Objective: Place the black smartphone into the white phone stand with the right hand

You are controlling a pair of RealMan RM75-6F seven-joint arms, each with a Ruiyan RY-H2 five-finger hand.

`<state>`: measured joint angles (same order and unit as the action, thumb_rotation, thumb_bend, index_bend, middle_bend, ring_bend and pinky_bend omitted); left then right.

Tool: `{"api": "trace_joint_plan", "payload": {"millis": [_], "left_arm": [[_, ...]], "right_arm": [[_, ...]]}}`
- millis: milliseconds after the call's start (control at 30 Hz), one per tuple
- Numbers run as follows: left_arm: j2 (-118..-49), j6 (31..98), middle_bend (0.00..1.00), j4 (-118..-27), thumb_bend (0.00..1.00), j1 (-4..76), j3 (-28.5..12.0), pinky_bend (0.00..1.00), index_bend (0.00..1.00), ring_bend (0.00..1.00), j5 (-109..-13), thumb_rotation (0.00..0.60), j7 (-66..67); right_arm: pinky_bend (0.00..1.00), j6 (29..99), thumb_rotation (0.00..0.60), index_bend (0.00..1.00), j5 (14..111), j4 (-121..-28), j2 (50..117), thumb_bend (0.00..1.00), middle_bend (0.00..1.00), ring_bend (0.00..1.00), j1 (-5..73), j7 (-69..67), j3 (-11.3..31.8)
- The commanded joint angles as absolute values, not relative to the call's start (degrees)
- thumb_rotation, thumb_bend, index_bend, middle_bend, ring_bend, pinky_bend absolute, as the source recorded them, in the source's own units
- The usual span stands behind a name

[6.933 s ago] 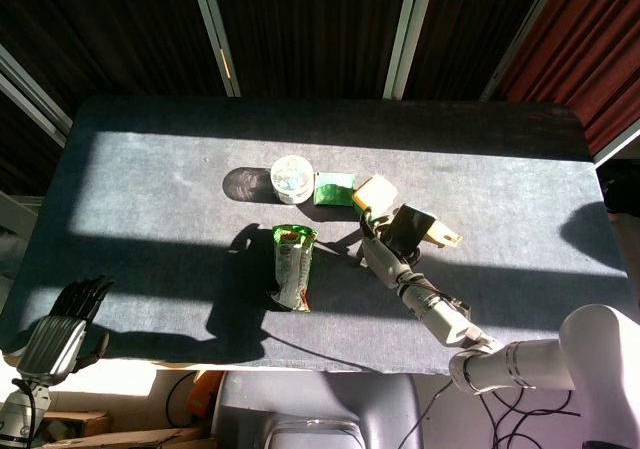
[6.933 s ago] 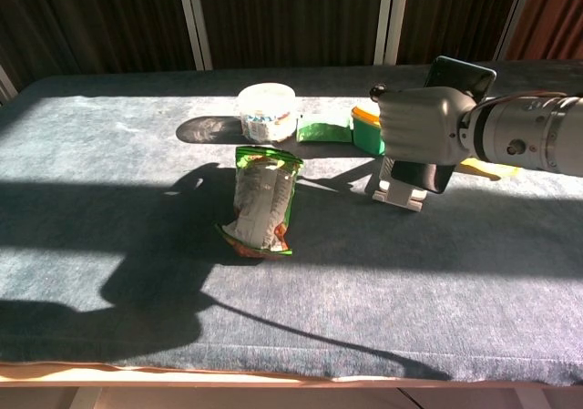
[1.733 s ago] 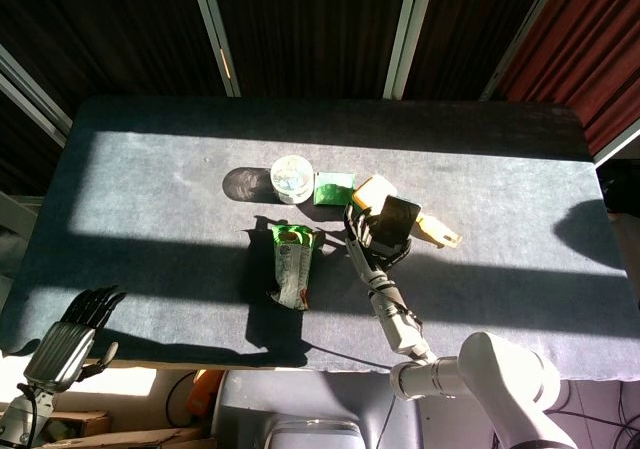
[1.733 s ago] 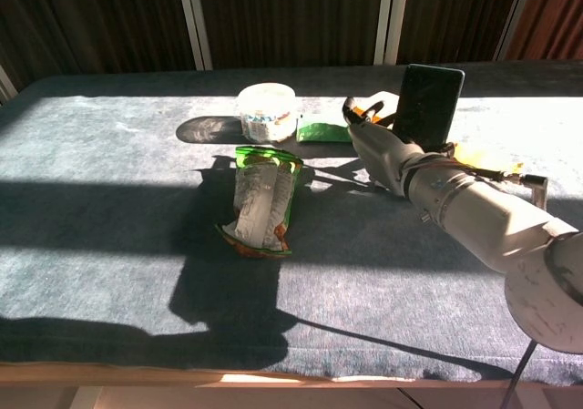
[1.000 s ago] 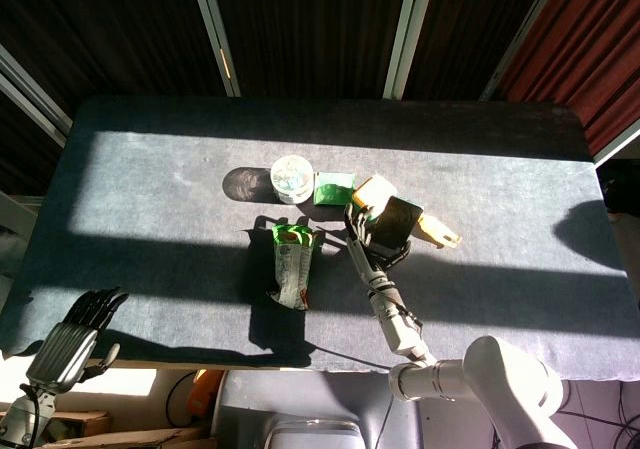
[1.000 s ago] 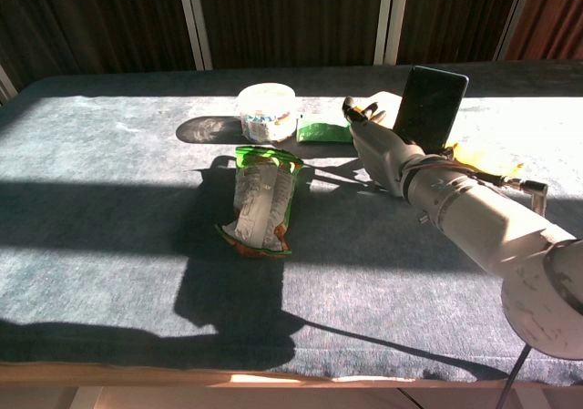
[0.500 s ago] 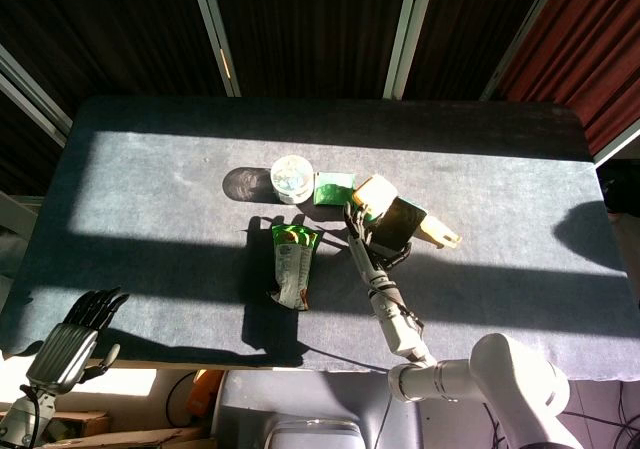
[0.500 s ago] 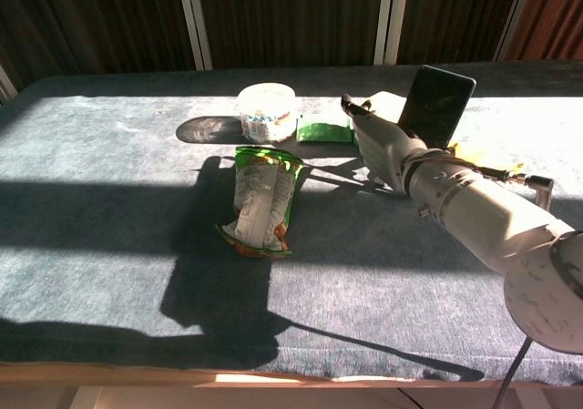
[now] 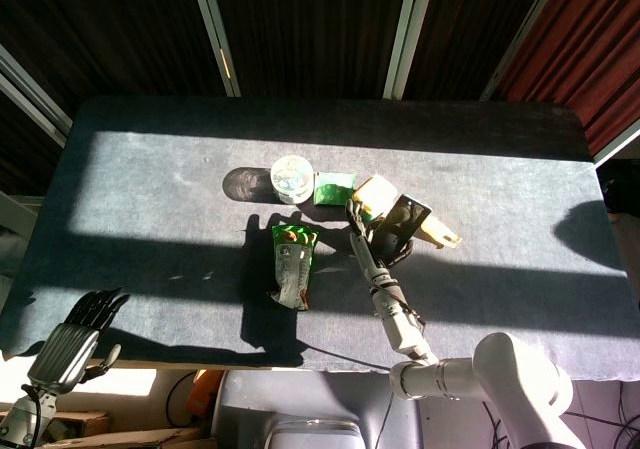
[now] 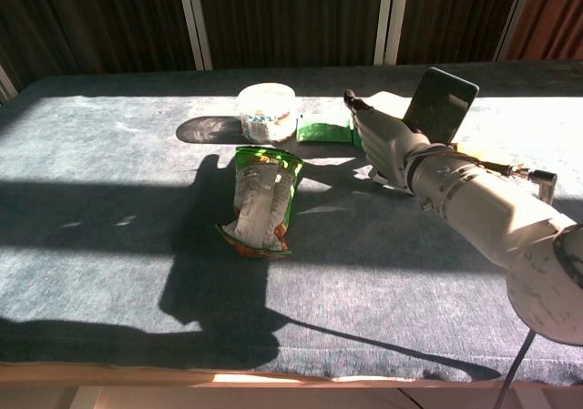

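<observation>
The black smartphone [image 10: 441, 105] leans back to the right, its lower end down behind my right hand [image 10: 390, 147]. That hand grips the phone by its lower left side, back of the hand toward the chest camera, one finger pointing up. From the head view the phone [image 9: 405, 217] is a tilted dark slab just right of the hand [image 9: 372, 233]. The white phone stand is hidden behind the hand and wrist. My left hand [image 9: 70, 335] hangs off the table's near left corner, fingers apart and holding nothing.
A green snack bag [image 10: 260, 199] lies left of the right hand. Behind it stand a white tub [image 10: 267, 111] and a green box [image 10: 323, 129]. A yellow item [image 10: 483, 158] lies right of the phone. A long shadow crosses the near table [image 10: 137, 272].
The phone has tipped further back and to the right, and its lower end has sunk behind the right hand. The hand has shifted slightly left. The left hand is still.
</observation>
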<state>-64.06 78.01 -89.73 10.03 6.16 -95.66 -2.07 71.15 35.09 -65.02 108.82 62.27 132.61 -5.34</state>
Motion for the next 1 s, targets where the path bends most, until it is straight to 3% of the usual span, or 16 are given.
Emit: {"api": "trace_joint_plan", "payload": {"millis": [33, 633, 867, 1000], "left_arm": [[-64.0, 78.0, 0.00, -89.7, 0.44, 10.0, 6.1, 0.07, 0.00, 0.00, -95.6, 0.600, -2.1], [-64.1, 78.1, 0.00, -89.7, 0.44, 10.0, 6.2, 0.07, 0.00, 0.00, -95.6, 0.600, -2.0], [-64.0, 78.4, 0.00, -89.7, 0.44, 9.8, 6.0, 0.07, 0.00, 0.00, -95.4, 0.600, -2.1], [-64.0, 78.6, 0.00, -89.7, 0.44, 9.8, 5.9, 0.07, 0.00, 0.00, -95.3, 0.600, -2.1]], "right_arm": [[0.08, 71.4, 0.600, 0.00, 35.6, -65.4, 108.5, 0.15, 0.15, 0.09, 62.3, 132.2, -5.1], [0.07, 73.9, 0.600, 0.00, 40.4, -68.9, 105.4, 0.15, 0.10, 0.04, 62.9, 128.5, -3.4], [0.05, 80.2, 0.600, 0.00, 46.3, -80.6, 99.6, 0.15, 0.07, 0.02, 61.1, 117.3, 0.3], [0.03, 84.3, 0.600, 0.00, 51.0, -88.4, 95.7, 0.14, 0.04, 0.00, 58.5, 110.6, 0.1]]}}
